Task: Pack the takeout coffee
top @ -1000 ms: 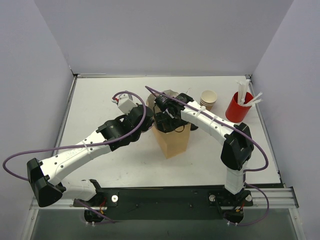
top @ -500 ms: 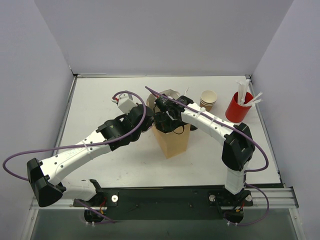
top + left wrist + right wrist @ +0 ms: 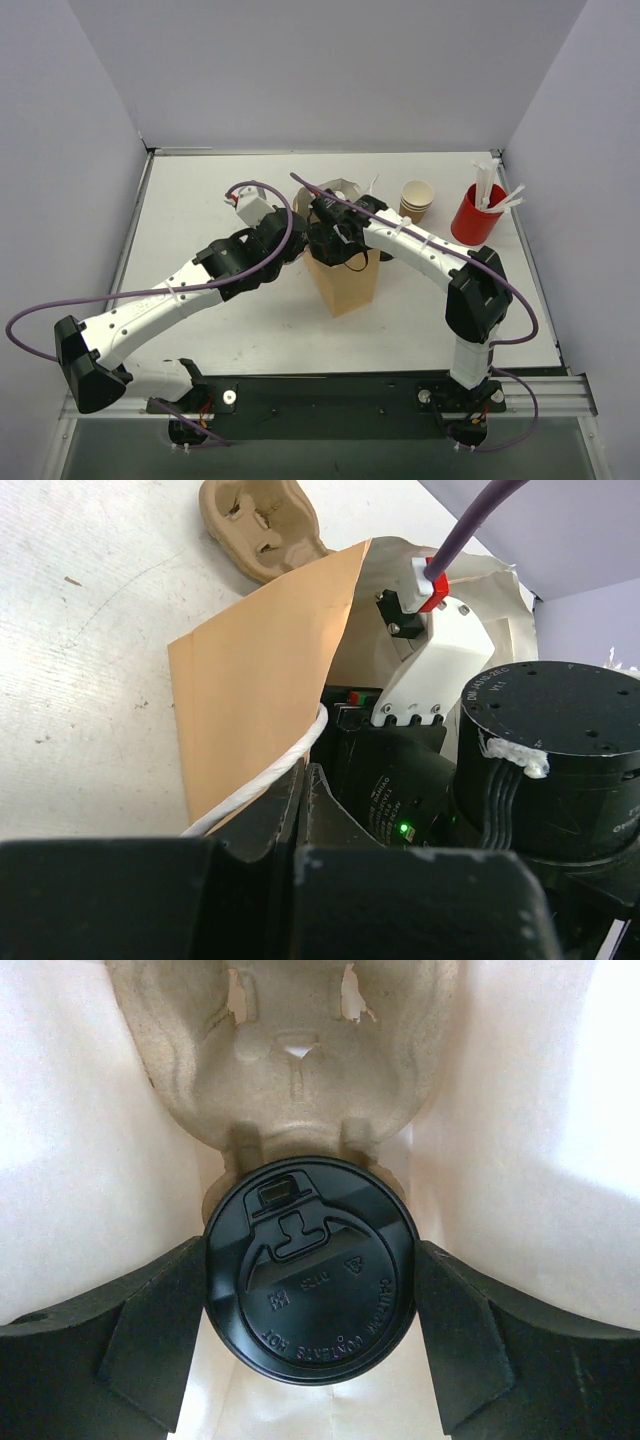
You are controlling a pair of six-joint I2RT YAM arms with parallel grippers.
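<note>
The brown paper bag (image 3: pixel 345 278) is held open by the left gripper (image 3: pixel 303 780), pinched shut on its rim. Inside it, the upright takeout coffee (image 3: pixel 310 1260), seen lid-on from above, is clasped by the right gripper (image 3: pixel 312 1310), with the pulp carrier (image 3: pixel 290 1060) lying below and ahead.

White table (image 3: pixel 200 200): paper bag (image 3: pixel 348 285), stacked cups (image 3: pixel 417 198), red cup (image 3: pixel 476 218), seemingly a tray (image 3: pixel 262 525).

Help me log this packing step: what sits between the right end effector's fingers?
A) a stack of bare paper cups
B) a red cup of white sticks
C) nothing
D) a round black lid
D: the right wrist view shows a round black lid flanked by the fingers of the right end effector, inside the brown paper bag.
</note>
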